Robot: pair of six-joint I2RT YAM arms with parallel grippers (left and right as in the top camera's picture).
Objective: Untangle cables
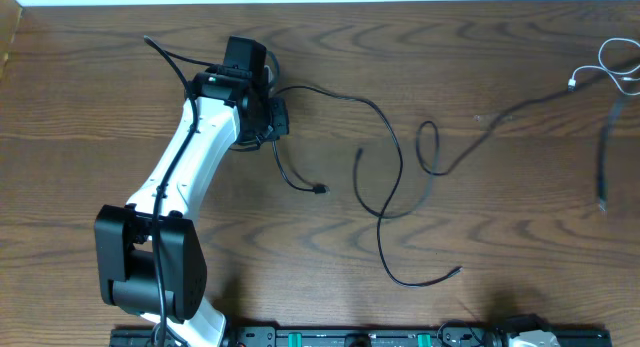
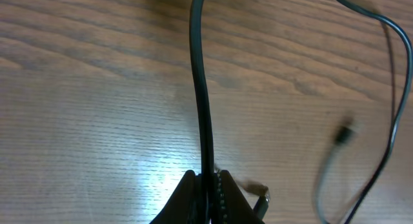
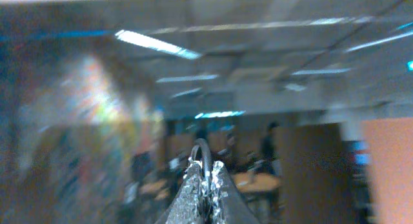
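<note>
We're maybe halfway. The thin black cables (image 1: 398,152) lie spread out on the brown wooden worktop (image 1: 100,47) to the right of the white-and-black left arm (image 1: 185,157), and two of them cross in loops. The white cord (image 1: 590,74) sits far right of it. Left jaws are clamped shut on one black cable (image 2: 200,95); right jaws are shut on another.

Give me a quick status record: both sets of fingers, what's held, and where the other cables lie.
left fingers: shut on a black cable
right fingers: shut, camera facing the room, not the table
second black cable: held up by right fingers, centre to upper right
third black cable: loose, right edge
white cable: top right corner
</note>
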